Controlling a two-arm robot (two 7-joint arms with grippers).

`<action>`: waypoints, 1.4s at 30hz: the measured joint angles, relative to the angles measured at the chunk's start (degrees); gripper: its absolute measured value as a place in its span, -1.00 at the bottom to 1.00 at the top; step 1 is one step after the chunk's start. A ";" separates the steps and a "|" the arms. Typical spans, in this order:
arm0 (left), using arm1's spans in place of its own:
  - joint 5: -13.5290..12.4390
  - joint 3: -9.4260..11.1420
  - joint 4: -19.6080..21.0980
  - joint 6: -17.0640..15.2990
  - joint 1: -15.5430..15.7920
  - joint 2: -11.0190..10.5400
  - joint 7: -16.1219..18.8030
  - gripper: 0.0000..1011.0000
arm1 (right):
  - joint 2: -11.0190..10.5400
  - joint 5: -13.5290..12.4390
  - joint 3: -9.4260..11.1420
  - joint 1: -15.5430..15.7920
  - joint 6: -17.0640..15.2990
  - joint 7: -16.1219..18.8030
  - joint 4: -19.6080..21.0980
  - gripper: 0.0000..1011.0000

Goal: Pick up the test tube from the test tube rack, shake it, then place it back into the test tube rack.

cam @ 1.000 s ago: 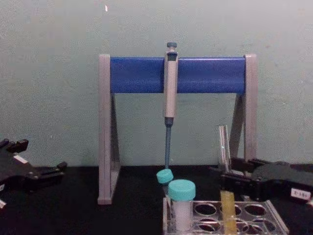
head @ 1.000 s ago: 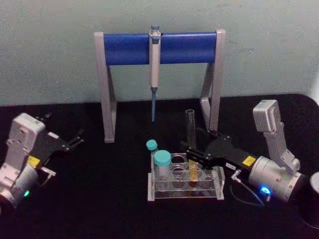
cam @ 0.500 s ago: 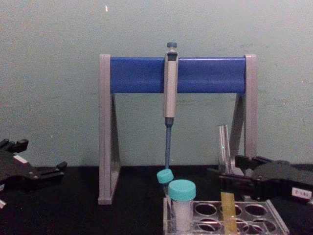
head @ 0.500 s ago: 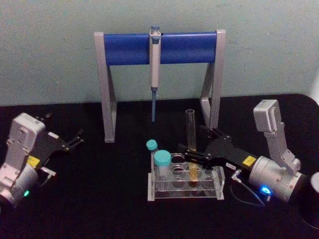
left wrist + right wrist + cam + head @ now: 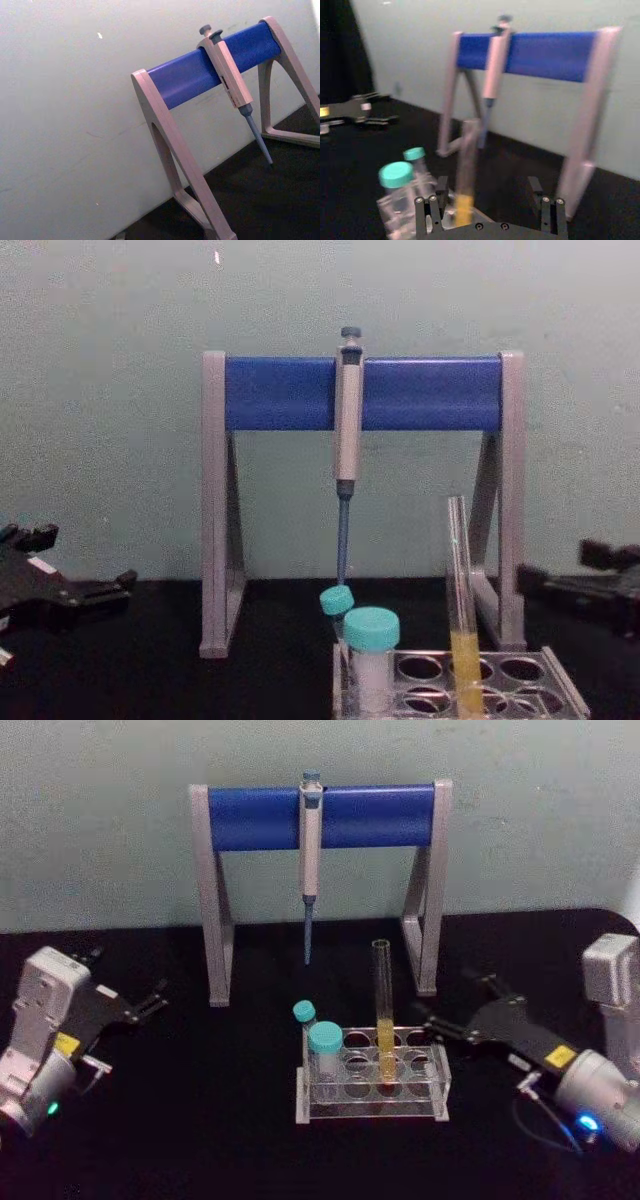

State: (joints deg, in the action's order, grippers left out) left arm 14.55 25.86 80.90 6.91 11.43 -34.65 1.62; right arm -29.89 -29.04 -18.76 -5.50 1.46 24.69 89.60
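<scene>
Open table right of the test tube rack (image 5: 372,1108); pipette stand (image 5: 320,880) blocks behind, capped tubes (image 5: 322,1048) left.

- A pipette stand (image 5: 320,815) stands at the back of the black surface (image 5: 200,1120): two grey A-shaped legs joined by a blue crossbar.
- A grey-blue pipette (image 5: 310,850) hangs from the middle of the crossbar, tip pointing down, clear of the surface.
- Two teal-capped tubes stand upright near the front: a wider one (image 5: 325,1050) in front and a slimmer one (image 5: 305,1018) just behind it.
- A pale green wall (image 5: 100,800) closes off the back.
</scene>
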 joint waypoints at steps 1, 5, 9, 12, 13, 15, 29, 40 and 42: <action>0.00 0.00 0.00 0.00 0.00 0.00 0.00 1.00 | 0.10 0.95 1.06 1.19 0.68 -2.04 0.76 0.98; 0.00 0.00 0.00 0.00 0.00 0.00 0.00 1.00 | 1.06 4.10 2.83 3.19 2.24 -7.20 1.31 0.98; 0.00 0.00 0.00 0.00 0.00 0.00 0.00 1.00 | 2.52 7.76 3.44 3.95 3.13 -11.67 0.52 0.98; 0.00 0.00 0.00 0.00 0.00 0.00 0.00 1.00 | 3.83 9.93 3.57 4.05 3.43 -14.08 -1.03 0.98; 0.00 0.00 0.00 0.00 0.00 0.00 0.00 1.00 | 4.51 10.63 3.65 4.04 3.47 -14.95 -1.91 0.98; 0.00 0.00 0.00 0.00 0.00 0.00 0.00 1.00 | 5.22 11.09 3.73 3.99 3.47 -15.63 -2.96 0.98; 0.00 0.00 0.00 0.00 0.00 0.00 0.00 1.00 | 8.62 12.56 4.19 2.43 1.98 -15.20 -9.57 0.98; 0.00 0.00 0.00 0.00 0.00 0.00 0.00 1.00 | 8.68 12.67 4.16 2.34 1.86 -14.96 -9.75 0.98; 0.00 0.00 0.00 0.00 0.00 0.00 0.00 1.00 | 8.66 12.67 4.15 2.35 1.86 -14.97 -9.71 0.98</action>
State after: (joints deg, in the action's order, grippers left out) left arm 14.55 25.86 80.90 6.91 11.43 -34.64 1.62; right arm -21.23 -16.37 -14.62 -3.15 3.32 9.71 79.89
